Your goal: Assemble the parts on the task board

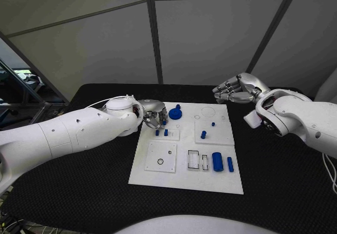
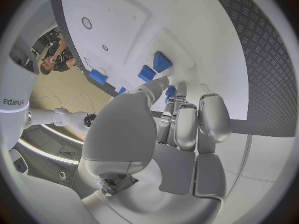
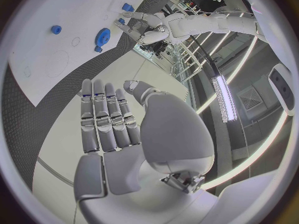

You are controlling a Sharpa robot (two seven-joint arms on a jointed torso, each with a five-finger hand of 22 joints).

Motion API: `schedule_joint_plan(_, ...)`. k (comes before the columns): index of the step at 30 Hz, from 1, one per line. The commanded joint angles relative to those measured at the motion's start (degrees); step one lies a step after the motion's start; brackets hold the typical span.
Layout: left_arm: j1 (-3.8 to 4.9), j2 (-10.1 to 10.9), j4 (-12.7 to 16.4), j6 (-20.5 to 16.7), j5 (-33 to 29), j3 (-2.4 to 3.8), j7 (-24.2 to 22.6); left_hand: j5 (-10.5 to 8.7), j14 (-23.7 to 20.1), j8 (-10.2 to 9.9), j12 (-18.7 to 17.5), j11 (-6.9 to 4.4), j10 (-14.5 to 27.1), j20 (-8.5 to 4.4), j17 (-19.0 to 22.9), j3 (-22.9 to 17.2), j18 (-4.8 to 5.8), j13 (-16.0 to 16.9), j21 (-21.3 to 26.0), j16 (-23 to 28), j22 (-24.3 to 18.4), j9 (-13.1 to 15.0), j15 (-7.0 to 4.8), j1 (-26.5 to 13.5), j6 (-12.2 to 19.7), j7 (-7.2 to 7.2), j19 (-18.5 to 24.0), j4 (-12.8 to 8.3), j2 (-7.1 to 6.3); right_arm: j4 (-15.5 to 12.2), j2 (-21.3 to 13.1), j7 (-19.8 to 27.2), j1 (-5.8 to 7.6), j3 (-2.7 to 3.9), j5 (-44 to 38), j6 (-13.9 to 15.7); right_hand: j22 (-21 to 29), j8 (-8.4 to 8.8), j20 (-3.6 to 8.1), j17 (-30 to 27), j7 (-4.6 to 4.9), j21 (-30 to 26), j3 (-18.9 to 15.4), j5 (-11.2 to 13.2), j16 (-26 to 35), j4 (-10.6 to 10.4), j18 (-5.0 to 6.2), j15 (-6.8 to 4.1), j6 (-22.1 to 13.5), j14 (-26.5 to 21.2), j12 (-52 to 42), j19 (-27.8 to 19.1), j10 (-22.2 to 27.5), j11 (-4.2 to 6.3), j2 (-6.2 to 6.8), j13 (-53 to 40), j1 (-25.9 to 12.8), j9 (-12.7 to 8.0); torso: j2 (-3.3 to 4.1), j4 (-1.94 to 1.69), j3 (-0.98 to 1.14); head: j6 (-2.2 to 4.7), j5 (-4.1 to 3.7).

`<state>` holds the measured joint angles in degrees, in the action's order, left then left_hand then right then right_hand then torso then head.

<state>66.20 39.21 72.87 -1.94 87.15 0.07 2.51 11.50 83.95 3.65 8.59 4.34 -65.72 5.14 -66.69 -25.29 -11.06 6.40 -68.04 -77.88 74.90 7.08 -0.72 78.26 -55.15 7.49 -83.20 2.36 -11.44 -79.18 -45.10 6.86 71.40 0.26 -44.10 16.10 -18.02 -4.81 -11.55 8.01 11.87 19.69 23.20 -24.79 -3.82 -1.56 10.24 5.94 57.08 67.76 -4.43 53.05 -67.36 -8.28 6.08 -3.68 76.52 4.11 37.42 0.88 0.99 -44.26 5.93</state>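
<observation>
Left hand pinches a small blue part — right hand spread, empty.

I work in what looks like a lab or test cell. Pale grey partition panels with dark seams wall off the space behind my black table. A long ceiling strip light glows overhead, beside a square ceiling vent. A white board with blue pieces sits before me.
</observation>
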Motion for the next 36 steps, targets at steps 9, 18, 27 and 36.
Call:
schedule_joint_plan(9, 0.02, 0.7, -0.4, -2.8, 0.5, 0.16, 0.6, -0.18, 0.6, -0.1, -1.7, 0.79, 2.4, 0.57, 0.3, 1.3, 6.27, 0.0, 2.0, -0.2, 1.3, -1.7, 1.03, -0.7, 3.5, 0.61, 0.6, 0.1, 0.11, 0.2, -0.1, -0.3, 0.11, 0.03, -1.5, 0.6, 0.1, -0.03, 0.04, -0.2, 0.14, -0.3, -0.3, 0.2, 0.2, 0.5, -0.08, -0.15, 0.2, -0.1, 0.1, 0.5, 0.6, 0.07, 0.24, 0.1, 0.2, -0.1, 0.01, 0.01, -0.07, 0.32, -0.02)
schedule_joint_plan(18, 0.02, 1.8, -0.4, -3.5, 0.5, 1.49, 0.6, -0.15, 0.6, 0.6, -1.9, 0.93, 2.7, 0.73, 0.4, 1.5, 6.08, 0.0, 3.1, -0.4, 0.7, -1.8, 1.16, -0.5, 2.3, 0.33, 0.9, 0.1, 0.45, 0.7, -0.3, -1.6, 0.11, 0.03, -5.3, 0.1, -0.7, -0.15, 0.71, 0.1, -0.26, 1.1, -0.8, 2.1, -0.9, 1.7, 0.13, -0.92, 0.7, 2.6, 0.2, 2.4, 1.2, 0.3, 0.4, 0.1, 0.9, -0.1, -0.01, -0.04, -0.09, 0.51, -0.15)
schedule_joint_plan(27, 0.12, 4.0, 0.3, -9.0, -4.1, 3.42, -1.1, -0.11, 0.5, 2.0, -1.1, 0.51, 1.0, 0.61, 0.7, 1.2, 5.8, 0.5, 4.5, -0.4, 0.0, -1.6, 0.85, -0.3, -0.5, 0.8, 1.2, 0.3, 1.34, 1.7, -0.8, -3.8, 0.1, 0.03, -15.6, -1.9, -6.9, -1.03, 4.44, 4.2, -2.21, 10.5, -3.2, 4.5, -7.0, 4.2, 0.22, -4.81, 3.4, 14.7, -1.3, 9.4, -2.3, 2.43, -0.07, -0.2, 2.7, 0.1, -0.03, 0.0, -0.05, 1.0, -0.38)
schedule_joint_plan(36, 0.37, 8.8, 2.3, -15.2, -28.7, 4.53, -4.6, -0.15, -3.3, 4.5, 2.1, -0.21, -2.9, 0.03, 8.1, -1.2, 2.27, 1.9, 25.2, 3.8, -11.4, -0.9, 0.34, 2.3, -5.7, 0.75, 9.3, -1.8, 2.87, -1.2, -2.6, -8.9, -0.95, -0.04, -38.7, -4.8, -17.8, -0.55, 6.74, 16.5, -4.13, 24.1, -1.5, 8.3, -23.0, 4.7, -0.03, -7.22, 6.2, 18.3, -0.7, 10.6, -5.4, 4.51, -0.13, -0.4, 2.2, 0.1, -0.04, 0.0, -0.02, 1.99, -3.47)
